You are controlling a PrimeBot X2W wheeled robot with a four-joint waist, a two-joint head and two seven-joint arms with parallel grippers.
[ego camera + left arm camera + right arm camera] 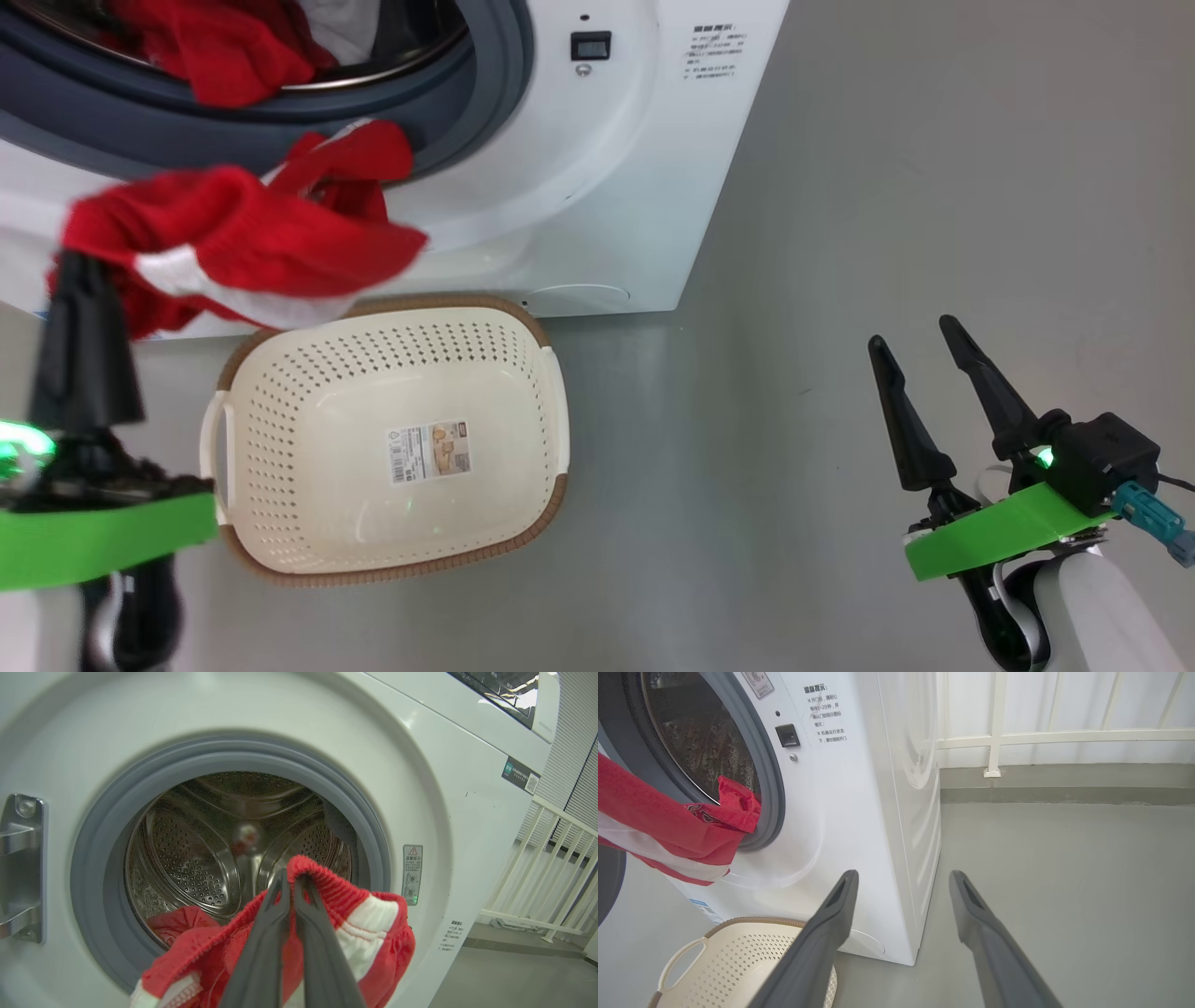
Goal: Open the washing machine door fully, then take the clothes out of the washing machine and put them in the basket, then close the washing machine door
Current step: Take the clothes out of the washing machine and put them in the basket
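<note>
The washing machine stands with its mouth uncovered, grey ring and steel drum exposed. My left gripper is shut on a red garment with white stripes, held in the air in front of the opening, above the left rear rim of the basket. In the left wrist view the fingertips pinch the garment's folded edge. More red clothes lie in the drum. The cream basket sits on the floor before the machine, nothing inside. My right gripper hangs open over bare floor to the right.
A white railing runs along the wall behind and right of the machine. A metal door hinge is on the machine's left front. A dark curved edge at the left may be the door's rim. Grey floor spreads to the right.
</note>
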